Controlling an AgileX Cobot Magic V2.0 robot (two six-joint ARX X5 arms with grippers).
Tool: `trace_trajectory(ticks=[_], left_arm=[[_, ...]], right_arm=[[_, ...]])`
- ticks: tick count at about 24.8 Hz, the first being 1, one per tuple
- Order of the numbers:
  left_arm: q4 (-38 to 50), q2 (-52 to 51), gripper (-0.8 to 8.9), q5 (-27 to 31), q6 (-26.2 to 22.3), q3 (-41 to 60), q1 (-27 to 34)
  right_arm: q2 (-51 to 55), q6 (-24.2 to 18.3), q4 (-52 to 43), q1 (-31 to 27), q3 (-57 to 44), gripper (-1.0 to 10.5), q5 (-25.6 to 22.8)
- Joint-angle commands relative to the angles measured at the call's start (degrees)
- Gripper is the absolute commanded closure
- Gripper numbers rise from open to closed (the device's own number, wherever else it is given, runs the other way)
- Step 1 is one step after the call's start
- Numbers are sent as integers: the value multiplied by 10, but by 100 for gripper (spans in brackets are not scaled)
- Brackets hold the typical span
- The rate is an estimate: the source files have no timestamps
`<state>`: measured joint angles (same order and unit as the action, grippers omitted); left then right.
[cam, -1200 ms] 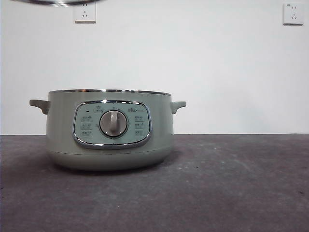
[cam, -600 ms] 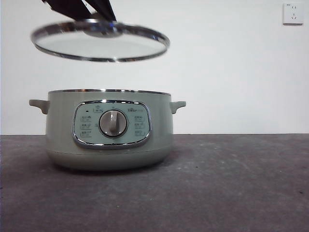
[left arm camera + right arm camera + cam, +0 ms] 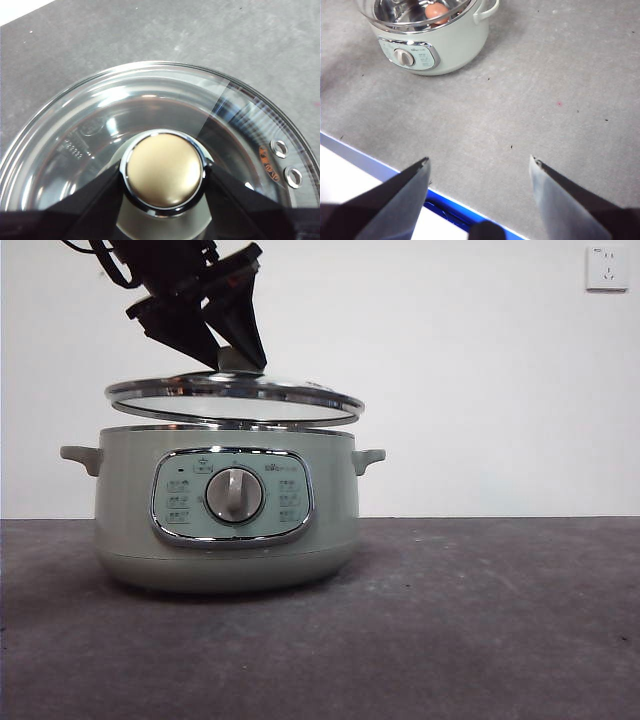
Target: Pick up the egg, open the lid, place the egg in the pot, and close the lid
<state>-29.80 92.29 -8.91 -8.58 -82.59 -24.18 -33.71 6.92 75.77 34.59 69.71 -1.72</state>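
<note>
Left claw (image 3: 232, 345) comes in from upper left of front view, clenched on the pale gold knob (image 3: 164, 170) of the round glass lid w/ shiny steel rim (image 3: 232, 398). Lid hangs just above the rim of the large pale sage-green electric pot (image 3: 226, 508), slightly tilted, not seated. Left wrist view: both black jaws press the knob from either side. Pot sits on the dark grey counter (image 3: 480, 630), dial panel facing front. Small reddish-brown egg (image 3: 436, 11) lies inside the pot, seen thru the glass in right wrist view. Right claw (image 3: 479, 172) is well apart from the pot, above the counter's edge, jaws spread wide, holding nothing.
</note>
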Motion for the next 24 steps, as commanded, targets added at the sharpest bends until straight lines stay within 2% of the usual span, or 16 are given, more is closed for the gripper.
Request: trace_trajectory(ticks=[1, 9, 24], left_arm=[[22, 4, 822, 3, -6, -4, 0], [11, 5, 822, 10, -7, -4, 26], [8, 6, 822, -7, -4, -3, 18]], right_arm=[[2, 7, 1, 0, -5, 609, -3], [2, 6, 2, 0, -5, 609, -13], [2, 6, 1, 0, -5, 609, -17]])
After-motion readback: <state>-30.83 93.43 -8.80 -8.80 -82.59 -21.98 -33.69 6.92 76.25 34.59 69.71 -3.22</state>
